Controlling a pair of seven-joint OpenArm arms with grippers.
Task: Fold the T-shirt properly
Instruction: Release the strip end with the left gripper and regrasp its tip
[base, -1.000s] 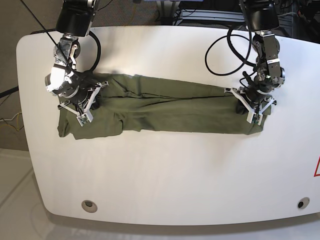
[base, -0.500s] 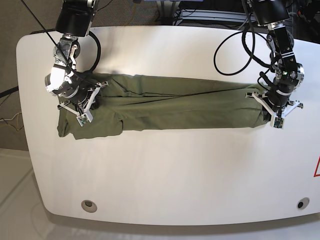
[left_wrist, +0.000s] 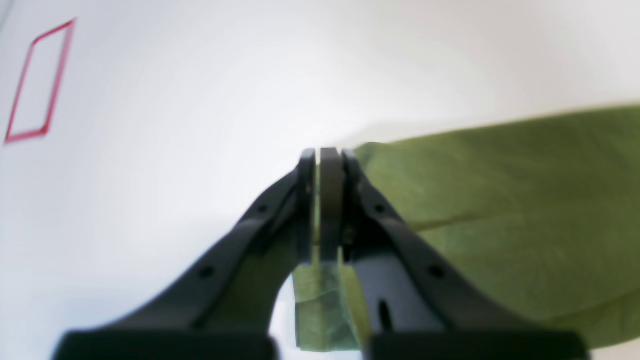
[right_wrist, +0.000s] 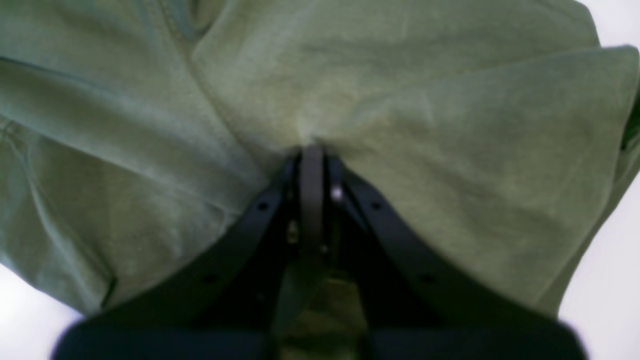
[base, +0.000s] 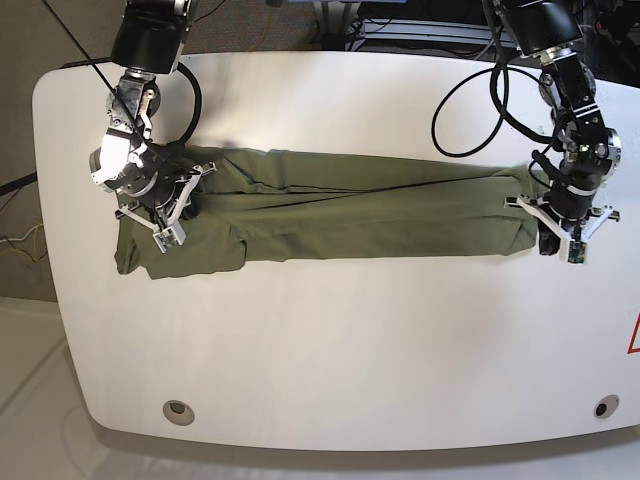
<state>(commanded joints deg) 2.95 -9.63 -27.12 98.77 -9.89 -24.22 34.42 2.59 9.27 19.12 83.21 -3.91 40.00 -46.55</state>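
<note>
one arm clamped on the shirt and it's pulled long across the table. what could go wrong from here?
1. The left end effector pinches only a thin edge of the T-shirt; more tension could slip it free.
2. The right end effector sits in bunched fabric, so that end may fold uneven.
3. The left end is near the table edge; further pull may drag cloth off.
</note>
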